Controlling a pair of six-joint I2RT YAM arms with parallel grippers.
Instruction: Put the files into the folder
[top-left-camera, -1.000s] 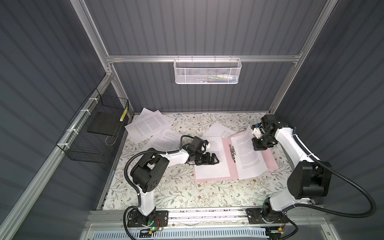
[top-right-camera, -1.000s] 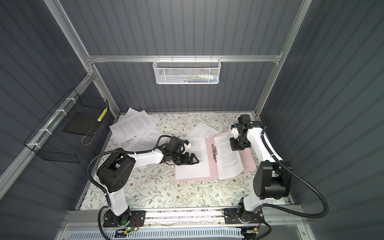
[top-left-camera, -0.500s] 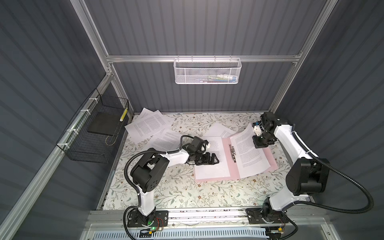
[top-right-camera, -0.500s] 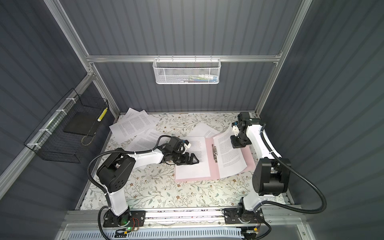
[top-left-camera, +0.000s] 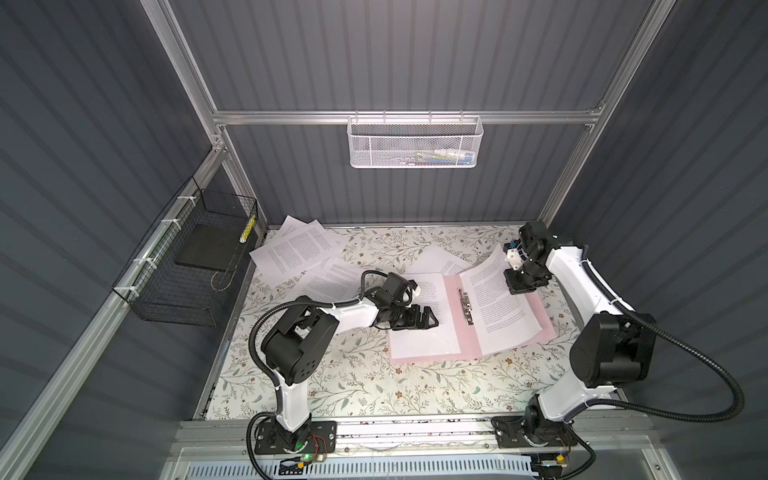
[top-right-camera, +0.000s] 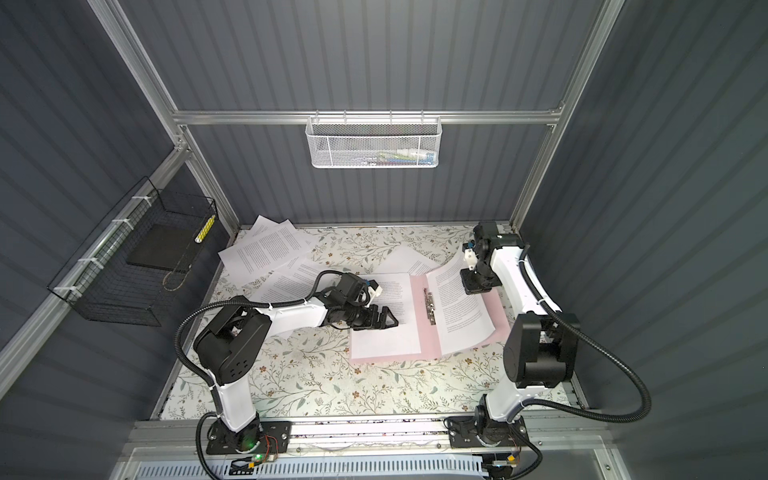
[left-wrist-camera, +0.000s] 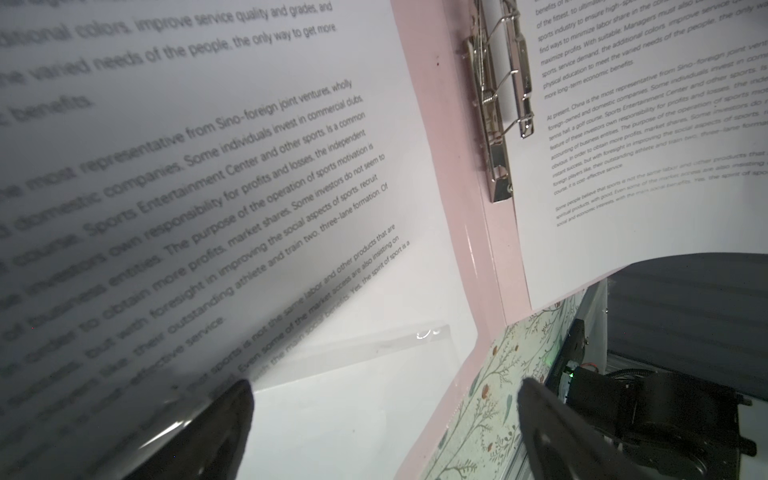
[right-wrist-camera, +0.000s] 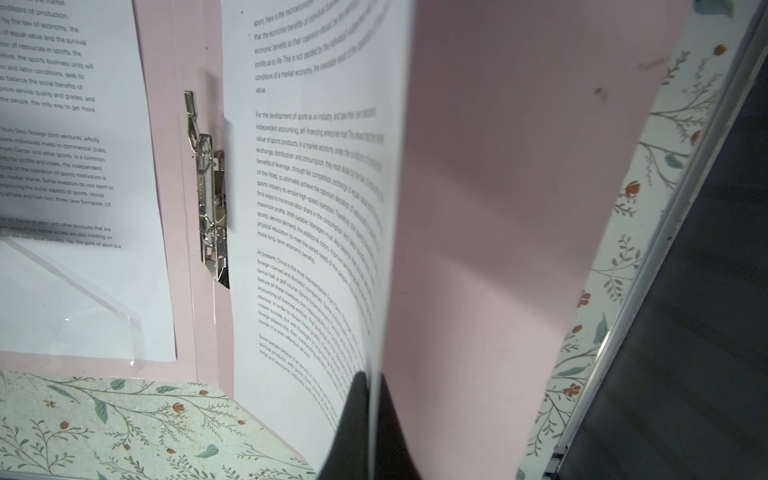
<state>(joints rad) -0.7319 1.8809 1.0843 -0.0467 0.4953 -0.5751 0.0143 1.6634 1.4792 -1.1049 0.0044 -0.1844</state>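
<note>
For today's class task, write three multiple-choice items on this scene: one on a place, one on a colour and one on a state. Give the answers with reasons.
1. Where is the metal clip?
A. along the spine of the folder
B. lying apart from the folder
C. held in a gripper

2. What colour is the folder?
A. blue
B. pale pink
C. black

3. How is the right gripper?
A. wide open
B. out of view
C. shut on a sheet

Answers:
1 A, the clip runs down the open folder's middle fold.
2 B, pink card shows beside the clip.
3 C, the right wrist view shows the sheet's edge pinched.
</note>
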